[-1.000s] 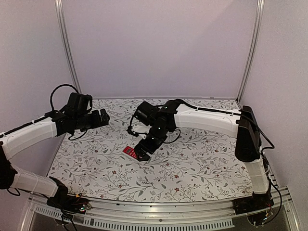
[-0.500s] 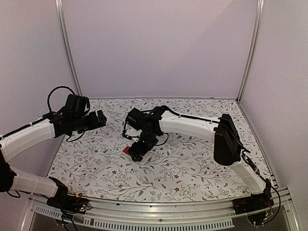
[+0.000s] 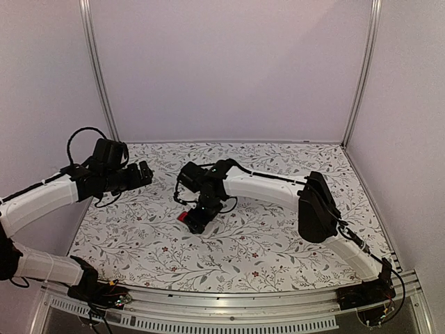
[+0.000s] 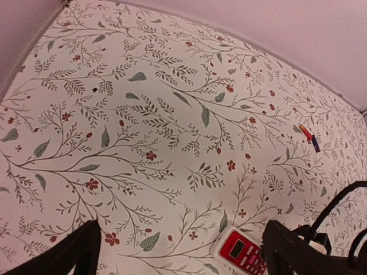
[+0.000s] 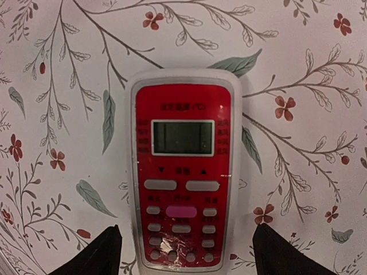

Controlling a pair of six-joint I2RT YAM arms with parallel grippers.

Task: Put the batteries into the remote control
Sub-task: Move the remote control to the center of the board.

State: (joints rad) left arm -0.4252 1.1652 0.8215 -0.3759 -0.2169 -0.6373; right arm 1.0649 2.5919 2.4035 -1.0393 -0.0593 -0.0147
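The remote control [image 5: 182,172] lies face up on the flowered table: white body, red face, small screen, pale buttons. My right gripper [image 5: 186,260] is open and hovers right over it, one finger on each side of its button end, not touching. In the top view the right gripper [image 3: 198,220] covers most of the remote [image 3: 183,216]. My left gripper [image 3: 142,174] is open and empty, held above the table's left side. The left wrist view shows the remote [image 4: 243,252] by its right finger [image 4: 287,252], and a tiny red and dark battery [image 4: 308,136] far off; I cannot tell if it is one or two.
The floral table cover [image 3: 264,243] is bounded by pale walls at the back and both sides. The right arm [image 3: 278,186] stretches low across the table's middle from the right. A black cable [image 4: 338,200] loops near the remote.
The right arm has swung left and its gripper has shifted left over the remote. The left gripper has drawn back a little to the left.
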